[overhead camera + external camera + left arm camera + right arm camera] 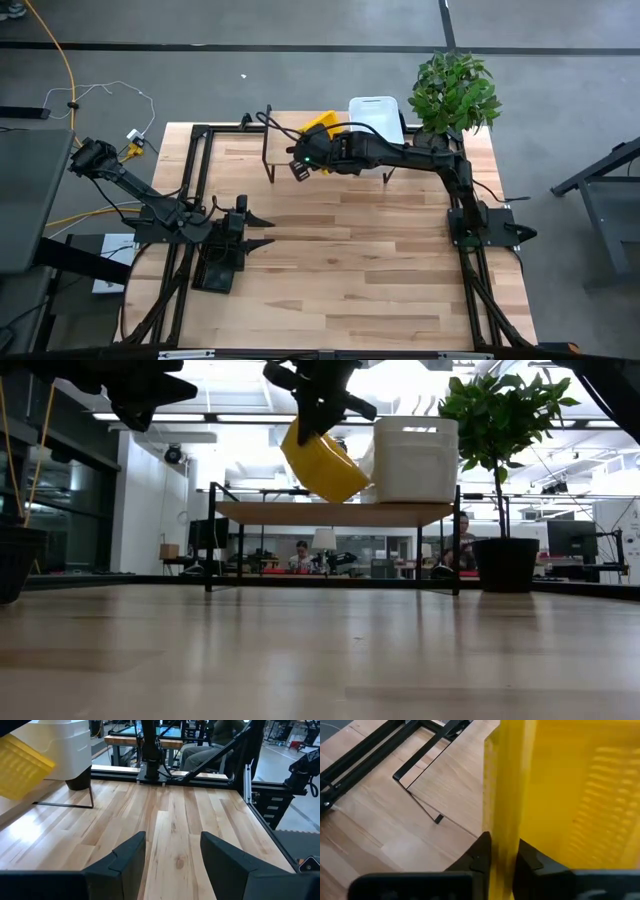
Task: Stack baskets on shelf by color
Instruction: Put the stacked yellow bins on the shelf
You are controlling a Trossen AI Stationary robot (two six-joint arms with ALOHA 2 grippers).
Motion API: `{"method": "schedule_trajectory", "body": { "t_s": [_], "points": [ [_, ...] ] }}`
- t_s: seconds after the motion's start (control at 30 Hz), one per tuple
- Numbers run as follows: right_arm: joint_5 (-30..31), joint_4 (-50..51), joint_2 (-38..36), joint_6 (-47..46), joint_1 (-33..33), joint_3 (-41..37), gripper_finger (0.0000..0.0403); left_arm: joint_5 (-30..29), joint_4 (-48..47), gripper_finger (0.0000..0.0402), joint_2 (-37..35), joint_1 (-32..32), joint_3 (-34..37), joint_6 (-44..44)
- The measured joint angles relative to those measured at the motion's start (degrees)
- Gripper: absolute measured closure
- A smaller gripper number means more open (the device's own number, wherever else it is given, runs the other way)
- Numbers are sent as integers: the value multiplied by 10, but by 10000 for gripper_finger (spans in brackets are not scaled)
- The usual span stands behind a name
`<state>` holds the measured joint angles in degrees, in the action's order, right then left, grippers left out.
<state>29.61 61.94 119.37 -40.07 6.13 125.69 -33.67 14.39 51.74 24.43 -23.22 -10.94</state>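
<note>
On shelf [330,513]: white baskets [415,458] stacked; right gripper [501,857] pinching tilted yellow basket [322,465] wall

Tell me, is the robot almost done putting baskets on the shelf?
Not yet. The white baskets already sit on the shelf. The right gripper pinches a yellow basket, tilted above the shelf. The left gripper waits open, empty. A black basket is on the table.
</note>
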Motion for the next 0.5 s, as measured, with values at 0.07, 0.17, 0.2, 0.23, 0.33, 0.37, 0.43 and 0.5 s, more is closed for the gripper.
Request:
{"method": "schedule_trajectory", "body": {
  "t_s": [0.07, 0.17, 0.2, 0.23, 0.33, 0.37, 0.43, 0.5],
  "points": [
    [1, 0, 0, 0, 0, 0, 341, 0, 0, 225, 0, 0, 0, 0],
    [3, 0, 0, -1, 0, 0, 307, 0, 0, 225, 0, 0, 0, 0],
    [3, 0, 0, -2, 1, 0, 298, 0, 0, 225, 0, 0, 0, 0],
    [3, 0, 0, -4, 3, 0, 288, 0, 0, 225, 0, 0, 0, 0],
    [14, -1, 0, -13, 5, 0, 267, 0, 0, 225, 0, 0, 0, 0],
    [23, -1, 0, -15, 5, 0, 262, 0, 0, 225, 0, 0, 0, 0],
    [36, -1, 0, -17, 6, 0, 253, 0, 0, 225, 0, 0, 0, 0],
    [40, -4, 0, -15, 7, 0, 246, 0, 0, 225, 0, 0, 0, 0]
  ]
}}
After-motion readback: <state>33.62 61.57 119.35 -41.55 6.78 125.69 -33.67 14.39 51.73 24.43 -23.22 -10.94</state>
